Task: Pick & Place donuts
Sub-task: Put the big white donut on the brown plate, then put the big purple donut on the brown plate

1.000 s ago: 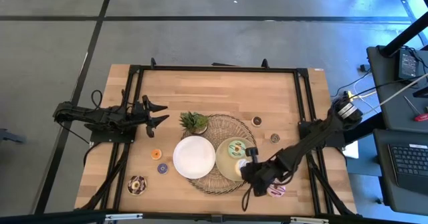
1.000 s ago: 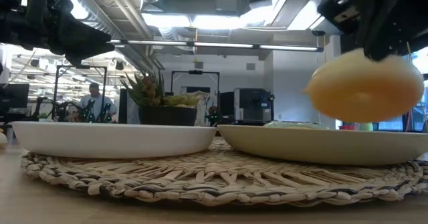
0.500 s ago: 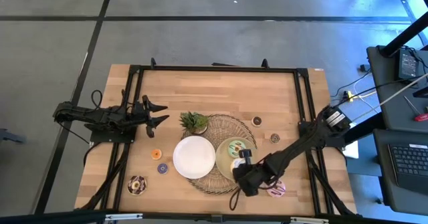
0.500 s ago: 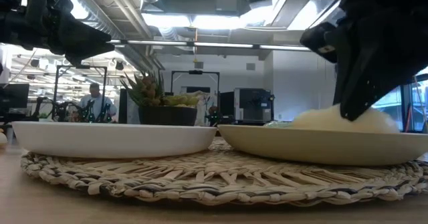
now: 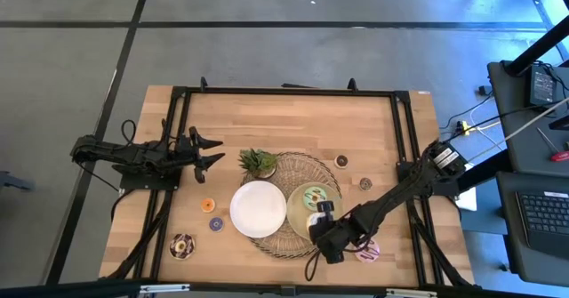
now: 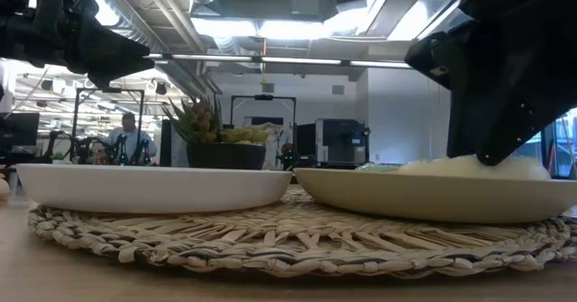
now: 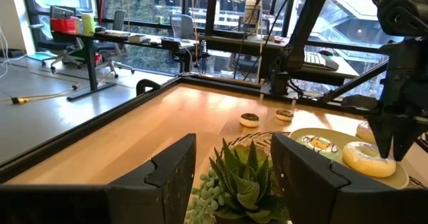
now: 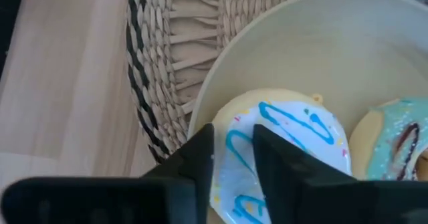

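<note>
Basically everything keys off the pale-green plate (image 5: 302, 220) on the woven mat (image 5: 298, 166). Left end effector (image 5: 212, 152) waits well left of it beside the plant (image 5: 257, 162), fingers partway open, holding nothing. White-yellow donut (image 8: 284, 150) lies flat on that plate just beside the green donut (image 5: 313, 197). Right end effector (image 5: 322, 220) sits directly over it, fingers partway apart straddling its edge; whether they grip it, cannot tell. Right arm is clearly nearer.

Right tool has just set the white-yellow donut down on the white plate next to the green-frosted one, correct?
Not the white plate, which holds nothing. In the high view the right tool has the white-yellow donut on the pale-green plate, beside the green-frosted donut. The rest stands.
</note>
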Controlling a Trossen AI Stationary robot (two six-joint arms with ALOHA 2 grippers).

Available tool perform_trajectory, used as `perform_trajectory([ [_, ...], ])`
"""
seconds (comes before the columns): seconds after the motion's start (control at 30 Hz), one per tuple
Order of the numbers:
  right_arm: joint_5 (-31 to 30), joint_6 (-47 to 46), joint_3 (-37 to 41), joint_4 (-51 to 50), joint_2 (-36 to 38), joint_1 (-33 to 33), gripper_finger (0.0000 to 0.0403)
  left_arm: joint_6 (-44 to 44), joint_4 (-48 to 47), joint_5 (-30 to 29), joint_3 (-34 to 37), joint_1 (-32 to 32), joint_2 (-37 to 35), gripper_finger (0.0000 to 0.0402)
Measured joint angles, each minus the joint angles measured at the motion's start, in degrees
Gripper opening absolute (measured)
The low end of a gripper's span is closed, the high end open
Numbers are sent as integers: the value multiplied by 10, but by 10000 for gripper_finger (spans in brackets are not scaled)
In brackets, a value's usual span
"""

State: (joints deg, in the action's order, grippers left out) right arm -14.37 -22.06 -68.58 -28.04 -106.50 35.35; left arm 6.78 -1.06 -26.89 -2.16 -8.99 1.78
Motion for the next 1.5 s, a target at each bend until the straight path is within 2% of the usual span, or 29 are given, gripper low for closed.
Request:
perform_trajectory([
  [0.13,-7,-11,0,-18,10,-1,150,0,0,0,0,0,0,191],
  [0.2,-1,-44,-10,-73,26,-3,164,1,0,1,0,0,0,191],
  [0.33,21,-162,-26,-189,81,10,181,1,0,10,0,0,0,189],
  [0.47,77,-334,-4,-261,133,57,186,0,0,12,0,0,0,191],
  [0.63,77,-507,44,-261,154,121,187,0,0,11,0,0,0,189],
  [0.73,91,-569,71,-244,153,144,187,0,0,11,0,0,0,190],
  [0.87,107,-586,106,-216,151,155,187,0,0,11,0,0,0,191],
  [1.03,162,-557,147,-142,149,155,185,0,0,11,0,0,0,189],
  [1.23,156,-552,189,-94,146,155,170,0,0,11,0,0,0,191],
  [1.37,153,-553,192,-94,146,155,145,0,0,11,0,0,0,189],
  [1.5,151,-542,190,-95,146,155,97,-1,0,10,0,0,0,191],
])
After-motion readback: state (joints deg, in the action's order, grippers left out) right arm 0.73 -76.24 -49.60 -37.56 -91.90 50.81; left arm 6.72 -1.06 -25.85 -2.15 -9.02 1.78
